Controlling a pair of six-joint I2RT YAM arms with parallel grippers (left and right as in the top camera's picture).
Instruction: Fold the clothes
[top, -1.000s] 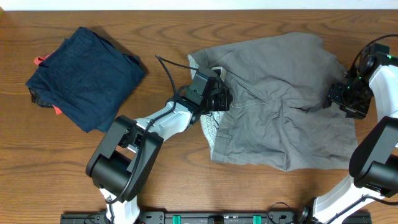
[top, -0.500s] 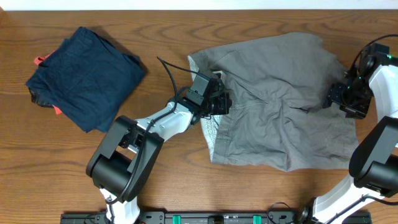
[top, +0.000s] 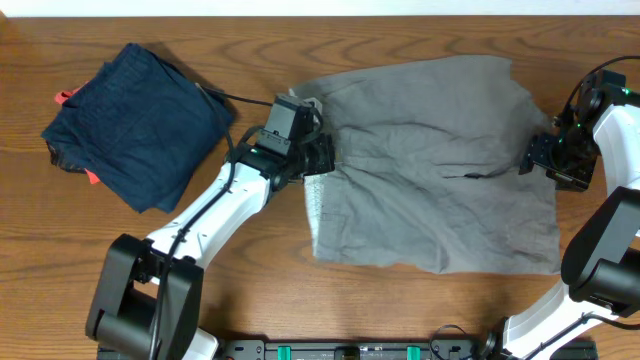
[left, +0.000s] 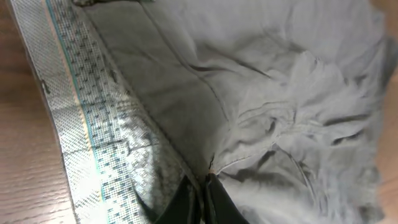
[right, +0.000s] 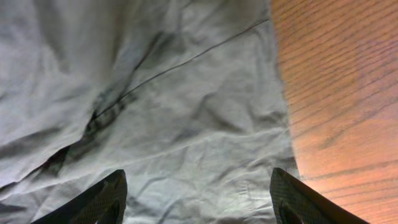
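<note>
The grey-khaki shorts (top: 430, 170) lie spread on the table's right half, waistband with pale patterned lining (top: 318, 205) at their left edge. My left gripper (top: 315, 155) is shut on the shorts' fabric near the waistband; the left wrist view shows its fingers (left: 200, 199) pinching a grey fold next to the patterned lining (left: 87, 130). My right gripper (top: 540, 160) hovers over the shorts' right edge, open and empty; the right wrist view shows its fingers (right: 196, 193) wide apart above wrinkled grey cloth (right: 155, 106).
A dark navy folded garment (top: 140, 115) with red-orange bits lies at the far left. Bare wooden table (right: 342, 93) shows right of the shorts and along the front edge (top: 300, 310).
My left gripper has pulled the waistband leftward and away from me, dragging the shorts flatter and wider. The right gripper has stayed in place.
</note>
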